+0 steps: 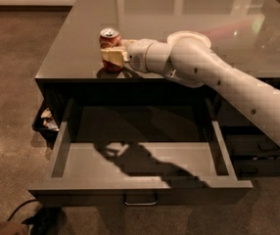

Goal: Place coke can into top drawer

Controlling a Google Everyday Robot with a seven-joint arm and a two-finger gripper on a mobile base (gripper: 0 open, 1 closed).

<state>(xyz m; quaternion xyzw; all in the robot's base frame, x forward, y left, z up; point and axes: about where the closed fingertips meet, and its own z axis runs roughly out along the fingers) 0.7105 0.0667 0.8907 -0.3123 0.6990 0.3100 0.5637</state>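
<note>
The coke can (pixel 109 39), red with a silver top, is upright at the front left part of the grey countertop (pixel 76 48). My gripper (pixel 112 58) reaches in from the right and is shut on the can, its cream fingers (pixel 113 56) across the can's lower half. The can's base is at or just above the counter, with a shadow under it. The top drawer (pixel 140 190) is pulled wide open below and in front of the can. It is empty inside, with a small metal loop handle (pixel 140 199) on its front.
A white round bowl (pixel 189 35) sits on the counter behind my arm. Darker drawers (pixel 257 153) are at the lower right. A dark bin with scraps (pixel 45 121) stands left of the cabinet. A black cable (pixel 20 210) lies on the floor.
</note>
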